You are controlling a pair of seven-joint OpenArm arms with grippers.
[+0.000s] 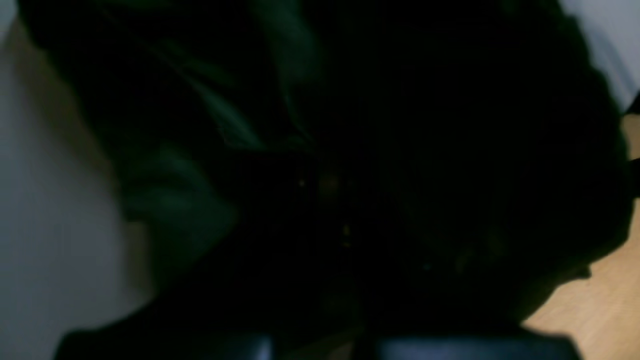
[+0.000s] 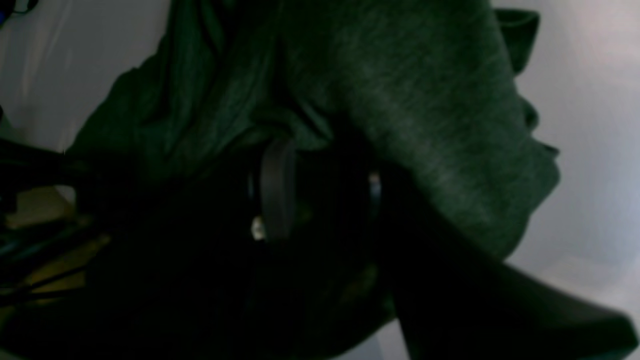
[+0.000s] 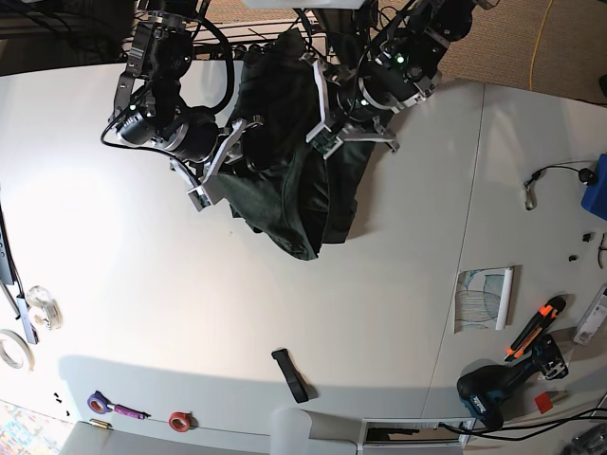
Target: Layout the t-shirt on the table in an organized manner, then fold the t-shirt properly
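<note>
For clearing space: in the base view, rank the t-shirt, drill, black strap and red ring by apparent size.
Largest to smallest:
t-shirt
drill
black strap
red ring

no readable text or labels

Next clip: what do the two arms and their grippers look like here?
Both are black, built of chunky cylindrical joints, with black cables looping along them. The left arm shows small green lights, the right arm none visible. The left gripper and right gripper carry pale grey angular plates. The wrist views are too dark for more.
</note>
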